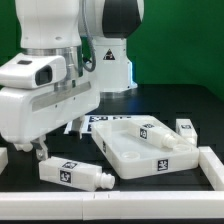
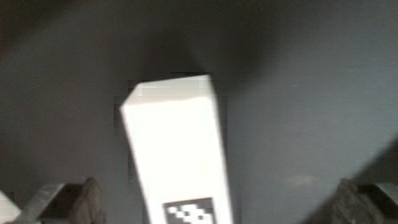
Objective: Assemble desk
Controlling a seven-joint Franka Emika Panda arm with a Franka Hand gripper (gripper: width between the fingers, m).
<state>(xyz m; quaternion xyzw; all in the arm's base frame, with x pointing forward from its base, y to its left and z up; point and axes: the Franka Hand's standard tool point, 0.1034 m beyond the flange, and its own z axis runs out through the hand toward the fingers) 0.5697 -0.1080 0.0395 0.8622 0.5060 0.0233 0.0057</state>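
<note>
The desk panel [image 1: 135,150] lies flat on the black table right of centre, with tags on its rim. One white leg [image 1: 72,175] lies on its side in front of the panel, at the exterior view's left. My gripper [image 1: 38,150] hangs just above that leg's left end. In the wrist view the leg [image 2: 178,140] runs lengthwise between the fingers [image 2: 63,200], its tag [image 2: 192,212] near the jaws. The gripper [image 2: 217,205] is open wide and not touching the leg. Another leg [image 1: 186,127] lies at the far right.
The marker board [image 1: 100,122] lies by the robot base behind the panel. A white raised bar [image 1: 212,165] runs along the exterior view's right front. A small white piece [image 1: 3,158] sits at the left edge. A further white part [image 1: 172,142] rests on the panel.
</note>
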